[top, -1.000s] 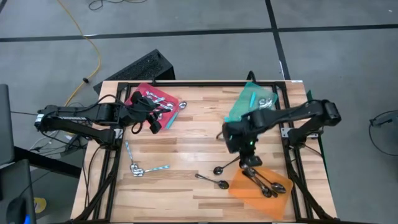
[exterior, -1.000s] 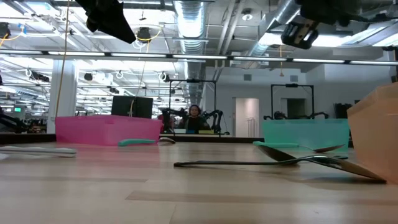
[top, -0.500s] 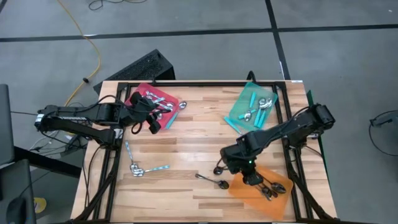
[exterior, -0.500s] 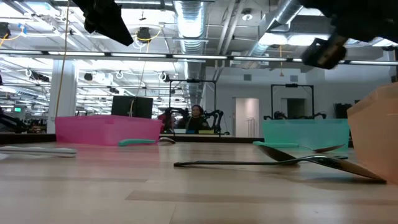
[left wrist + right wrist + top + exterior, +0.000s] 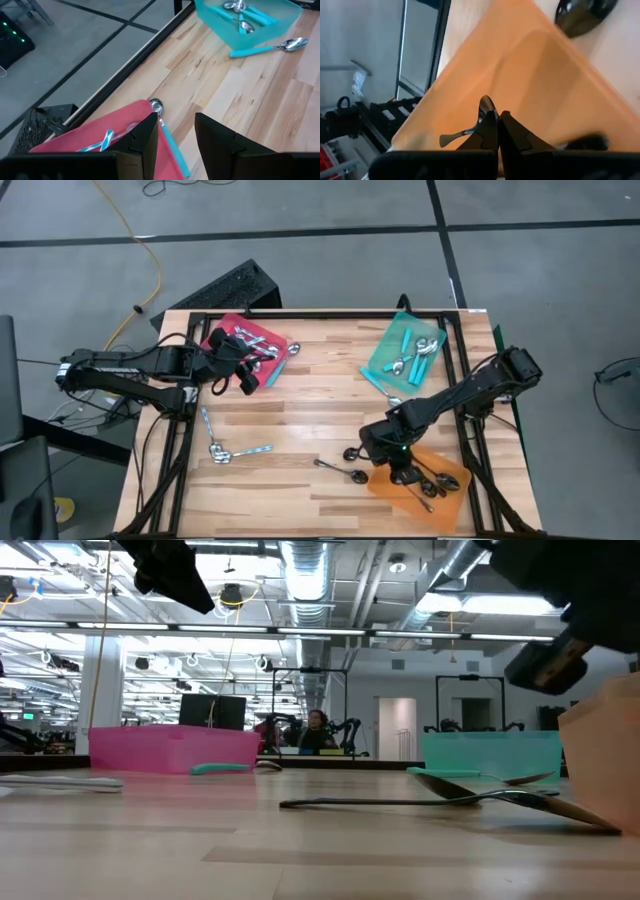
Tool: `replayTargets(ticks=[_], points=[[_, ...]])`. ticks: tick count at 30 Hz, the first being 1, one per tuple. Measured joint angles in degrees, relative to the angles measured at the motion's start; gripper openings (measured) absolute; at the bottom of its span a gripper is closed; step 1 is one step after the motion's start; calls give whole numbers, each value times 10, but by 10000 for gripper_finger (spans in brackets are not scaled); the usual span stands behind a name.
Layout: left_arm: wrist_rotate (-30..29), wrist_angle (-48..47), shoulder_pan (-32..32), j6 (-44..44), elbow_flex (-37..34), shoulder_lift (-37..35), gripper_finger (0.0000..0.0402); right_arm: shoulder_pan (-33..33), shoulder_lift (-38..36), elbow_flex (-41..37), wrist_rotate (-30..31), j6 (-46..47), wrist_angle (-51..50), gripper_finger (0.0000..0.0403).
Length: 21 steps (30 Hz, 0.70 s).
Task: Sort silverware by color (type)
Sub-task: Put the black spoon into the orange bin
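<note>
Black spoons (image 5: 432,480) lie piled in the orange tray (image 5: 448,502); two more black ones (image 5: 345,471) rest flat on the bench (image 5: 300,410). Teal-handled spoons (image 5: 415,358) fill the teal tray (image 5: 385,345). Silver spoons (image 5: 262,350) sit in the red tray (image 5: 232,327).

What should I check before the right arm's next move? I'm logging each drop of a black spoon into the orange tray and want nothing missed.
1. Right gripper shut on the black spoon: ok, fingers pinch its bowl.
2. Right gripper over the orange tray: ok, it hangs at the tray's near-left corner in the high view, orange fills the wrist view.
3. Black spoons already in the tray: ok, several lie there.
4. Loose black spoons on the table left of the tray: not ok, still to be sorted.
5. Left gripper out of the way: ok, open at the red tray, holding nothing.
6. Height above tray floor: cannot tell.
</note>
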Motion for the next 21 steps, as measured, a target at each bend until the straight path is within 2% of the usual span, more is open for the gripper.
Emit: replayTargets(ticks=[9, 21], points=[[-1, 0, 0, -14, 0, 0, 114, -3, -2, -64, 1, -5, 50, 20], [-18, 1, 0, -15, 0, 0, 114, -8, 4, -71, 8, -54, 84, 20]])
